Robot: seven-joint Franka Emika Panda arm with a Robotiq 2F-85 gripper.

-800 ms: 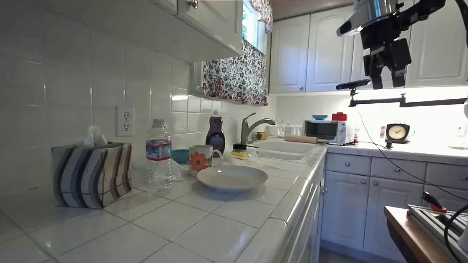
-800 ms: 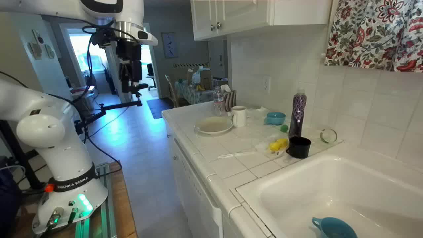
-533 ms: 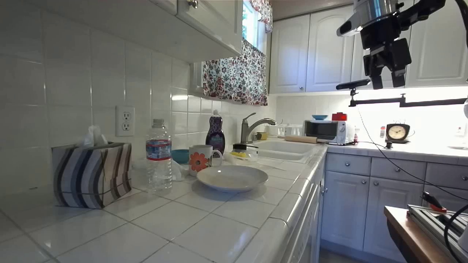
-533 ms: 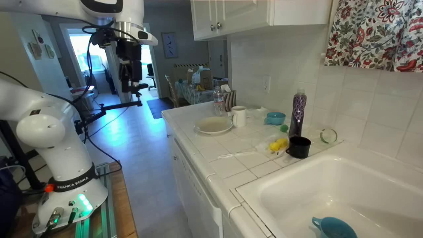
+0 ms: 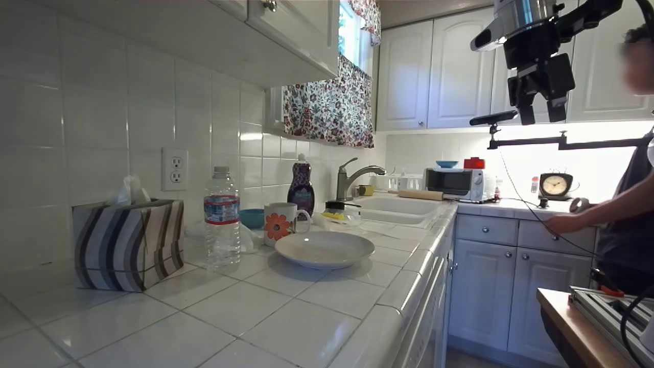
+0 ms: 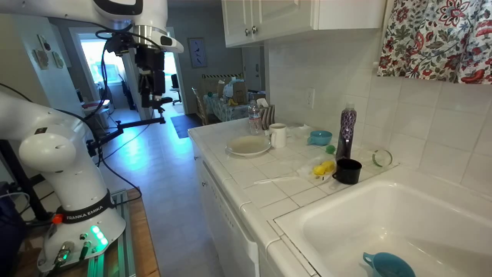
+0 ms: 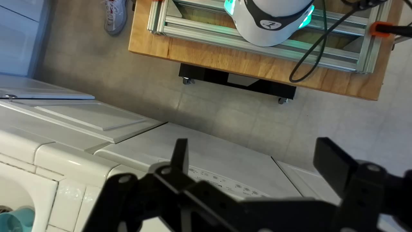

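Note:
My gripper (image 7: 252, 143) is open in the wrist view, with nothing between its wide-apart fingers. In an exterior view the gripper (image 5: 542, 115) hangs high, pointing down, apart from everything on the counter. In the wrist view the white dishwasher front (image 7: 225, 154) and the floor lie below it. On the tiled counter stand a pale plate (image 6: 249, 146), a white mug (image 6: 278, 135) with an orange flower, a clear water bottle (image 5: 222, 220) and a striped tissue box (image 5: 127, 245). Farther along are a teal cup (image 6: 320, 137), a purple soap bottle (image 6: 346, 132) and a black cup (image 6: 347, 171).
A white sink (image 6: 384, 207) with a blue cup (image 6: 390, 265) in it adjoins the counter. Yellow pieces (image 6: 323, 168) lie in clear plastic by the black cup. White upper cabinets (image 5: 296, 36) overhang the counter. A person (image 5: 626, 214) stands at the far counter. A camera arm (image 6: 132, 125) stands below the gripper.
A person has come into view at the right edge of an exterior view, with a hand near the far drawers and a round grey thing beside it. The arm and counter objects have not moved.

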